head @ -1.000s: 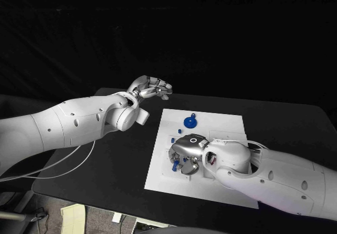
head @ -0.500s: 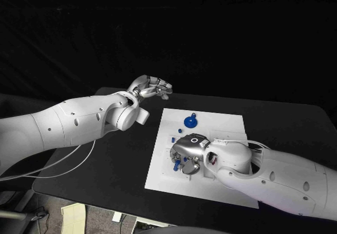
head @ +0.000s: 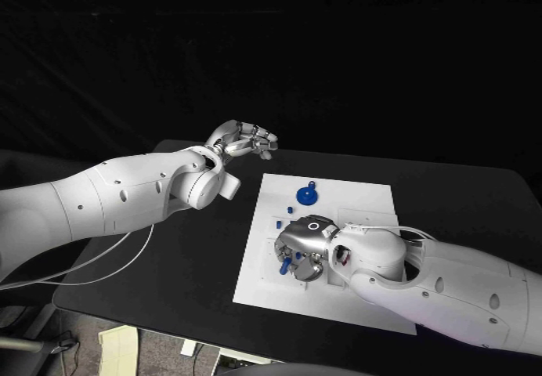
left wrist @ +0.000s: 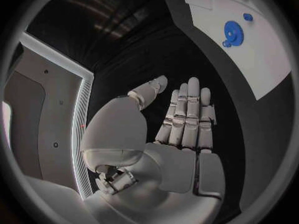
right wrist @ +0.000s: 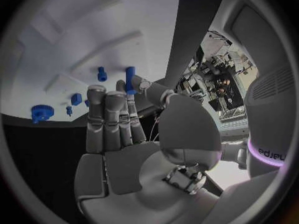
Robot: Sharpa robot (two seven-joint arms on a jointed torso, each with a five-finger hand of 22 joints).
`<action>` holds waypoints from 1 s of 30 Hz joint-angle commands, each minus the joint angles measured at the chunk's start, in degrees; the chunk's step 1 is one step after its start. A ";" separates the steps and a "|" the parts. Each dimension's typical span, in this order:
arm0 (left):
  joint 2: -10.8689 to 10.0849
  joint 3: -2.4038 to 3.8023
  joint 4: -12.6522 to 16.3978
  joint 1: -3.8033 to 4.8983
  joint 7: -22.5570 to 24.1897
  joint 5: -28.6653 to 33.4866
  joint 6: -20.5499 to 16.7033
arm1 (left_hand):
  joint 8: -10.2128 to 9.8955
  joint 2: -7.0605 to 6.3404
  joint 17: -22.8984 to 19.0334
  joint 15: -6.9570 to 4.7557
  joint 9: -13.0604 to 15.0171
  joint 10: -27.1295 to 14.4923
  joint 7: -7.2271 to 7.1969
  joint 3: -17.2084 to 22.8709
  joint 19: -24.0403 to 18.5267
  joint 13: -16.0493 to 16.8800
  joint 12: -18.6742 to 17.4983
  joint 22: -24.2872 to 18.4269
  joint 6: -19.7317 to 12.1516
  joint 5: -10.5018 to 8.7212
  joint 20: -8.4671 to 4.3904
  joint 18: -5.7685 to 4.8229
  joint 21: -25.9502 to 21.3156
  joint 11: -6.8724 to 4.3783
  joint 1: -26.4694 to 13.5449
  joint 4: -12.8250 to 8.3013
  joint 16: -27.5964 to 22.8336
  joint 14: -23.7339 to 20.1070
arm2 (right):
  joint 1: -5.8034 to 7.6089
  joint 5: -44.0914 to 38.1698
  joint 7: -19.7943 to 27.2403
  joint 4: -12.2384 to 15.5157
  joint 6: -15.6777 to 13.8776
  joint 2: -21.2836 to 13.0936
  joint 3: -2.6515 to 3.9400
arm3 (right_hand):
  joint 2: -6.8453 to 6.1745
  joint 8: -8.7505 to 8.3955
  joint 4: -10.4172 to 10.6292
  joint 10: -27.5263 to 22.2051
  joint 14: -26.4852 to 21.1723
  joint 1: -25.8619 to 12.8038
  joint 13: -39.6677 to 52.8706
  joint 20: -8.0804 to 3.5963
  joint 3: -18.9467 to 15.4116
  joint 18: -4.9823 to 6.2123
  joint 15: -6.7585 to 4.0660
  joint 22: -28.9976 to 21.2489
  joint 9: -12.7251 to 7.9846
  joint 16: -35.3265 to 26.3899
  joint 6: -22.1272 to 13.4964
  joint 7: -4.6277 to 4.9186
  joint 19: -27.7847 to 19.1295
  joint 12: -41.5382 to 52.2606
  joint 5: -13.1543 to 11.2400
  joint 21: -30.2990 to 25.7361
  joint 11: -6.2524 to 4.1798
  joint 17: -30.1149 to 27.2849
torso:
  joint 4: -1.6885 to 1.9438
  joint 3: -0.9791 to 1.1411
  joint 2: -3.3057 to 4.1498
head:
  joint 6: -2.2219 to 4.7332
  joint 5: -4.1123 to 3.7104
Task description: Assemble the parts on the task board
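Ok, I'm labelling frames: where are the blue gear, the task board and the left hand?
blue gear [head: 306, 193]: head view, its disc.
task board [head: 362, 194]: head view, bare far corner.
left hand [left wrist: 181, 149]: left wrist view, its palm.

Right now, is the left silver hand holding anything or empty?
Empty: the left silver hand shows flat fingers and a bare palm, off the white task board.
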 commanded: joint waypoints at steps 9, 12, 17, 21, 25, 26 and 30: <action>0.16 0.04 0.05 0.10 0.42 0.30 0.44 | 0.21 0.75 0.11 0.08 -0.09 -0.43 -0.10 -0.03 0.47 -0.06 0.22 0.08 -0.40 0.16 0.11 -0.17 -0.39 -0.04 -0.02 0.05 -0.31 0.33 | -0.05 -2.16 -0.03 0.27 2.78 1.04 -0.11 | 0.37 0.17 -0.37 1.17 -0.03 -0.17 0.12 -0.28 -0.06 3.54 -0.27 1.01 0.10 0.25 0.32 -0.01 0.14 0.12 0.14 0.31 0.29 -0.09 | -0.02 -0.01 -0.01 | -0.13 -0.04; 0.19 0.04 0.07 0.10 0.41 0.30 0.45 | 0.22 0.75 0.13 0.08 -0.09 -0.43 -0.10 -0.03 0.48 -0.06 0.22 0.08 -0.41 0.16 0.11 -0.17 -0.39 -0.03 -0.02 0.05 -0.32 0.33 | -0.07 -1.19 0.58 0.30 3.67 1.22 -0.41 | 0.37 0.17 -0.39 1.19 -0.04 -0.21 0.13 -0.27 -0.05 3.54 -0.27 1.01 0.10 0.25 0.34 -0.01 0.13 0.12 0.14 0.31 0.29 -0.10 | 0.00 -0.01 -0.02 | -0.17 -0.10; 0.20 0.04 0.15 0.10 0.43 0.30 0.46 | 0.21 0.76 0.17 0.08 -0.10 -0.45 -0.09 -0.04 0.50 -0.06 0.22 0.10 -0.43 0.15 0.12 -0.18 -0.41 -0.03 -0.06 0.08 -0.35 0.34 | -0.51 -0.41 0.86 -0.35 4.18 1.35 -0.51 | 0.43 0.16 -0.42 1.20 -0.07 -0.29 0.17 -0.26 -0.03 3.54 -0.27 1.00 0.11 0.23 0.34 -0.01 0.10 0.11 0.14 0.30 0.29 -0.11 | 0.02 -0.02 0.01 | -0.11 -0.37; 0.16 0.04 0.13 0.10 0.38 0.30 0.42 | 0.21 0.77 0.21 0.09 -0.11 -0.46 -0.08 -0.05 0.52 -0.07 0.21 0.11 -0.45 0.15 0.12 -0.18 -0.43 -0.02 -0.08 0.09 -0.37 0.35 | -0.60 0.71 0.99 -0.71 4.53 1.46 -0.59 | 0.44 0.15 -0.45 1.20 -0.08 -0.33 0.18 -0.26 -0.03 3.54 -0.27 1.00 0.11 0.22 0.34 -0.01 0.09 0.10 0.14 0.30 0.29 -0.12 | 0.02 -0.01 0.01 | -0.19 -0.34; 0.17 0.04 0.12 0.10 0.34 0.30 0.46 | 0.21 0.76 0.23 0.08 -0.11 -0.47 -0.08 -0.05 0.53 -0.07 0.21 0.11 -0.46 0.16 0.11 -0.18 -0.44 -0.02 -0.09 0.09 -0.39 0.35 | -0.67 1.04 1.07 -1.03 3.58 1.42 -0.61 | 0.48 0.10 -0.49 1.18 -0.12 -0.47 0.21 -0.23 -0.01 3.54 -0.26 0.99 0.10 0.19 0.32 0.01 0.05 0.05 0.20 0.28 0.31 -0.15 | -0.02 -0.01 -0.01 | -0.29 -0.16; 0.17 0.04 0.12 0.10 0.34 0.30 0.46 | 0.20 0.76 0.24 0.08 -0.11 -0.47 -0.07 -0.05 0.53 -0.07 0.21 0.11 -0.47 0.16 0.11 -0.18 -0.44 -0.02 -0.09 0.09 -0.40 0.35 | -0.67 1.10 1.14 -1.08 3.33 1.39 -0.61 | 0.49 0.09 -0.50 1.16 -0.13 -0.51 0.22 -0.22 0.00 3.54 -0.25 0.98 0.09 0.18 0.31 0.02 0.03 0.03 0.21 0.27 0.31 -0.16 | -0.02 -0.02 -0.01 | -0.32 -0.12; 0.18 0.04 0.09 0.10 0.34 0.30 0.47 | 0.19 0.75 0.27 0.08 -0.12 -0.49 -0.06 -0.06 0.54 -0.08 0.20 0.12 -0.51 0.16 0.11 -0.17 -0.46 -0.01 -0.10 0.10 -0.42 0.36 | -0.67 1.77 1.34 -1.20 2.73 1.36 -0.61 | 0.44 -0.03 -0.49 1.06 -0.19 -0.73 0.25 -0.16 0.09 3.54 -0.21 0.95 0.05 0.13 0.22 0.08 -0.04 -0.08 0.29 0.21 0.36 -0.21 | -0.01 -0.03 -0.01 | -0.34 -0.11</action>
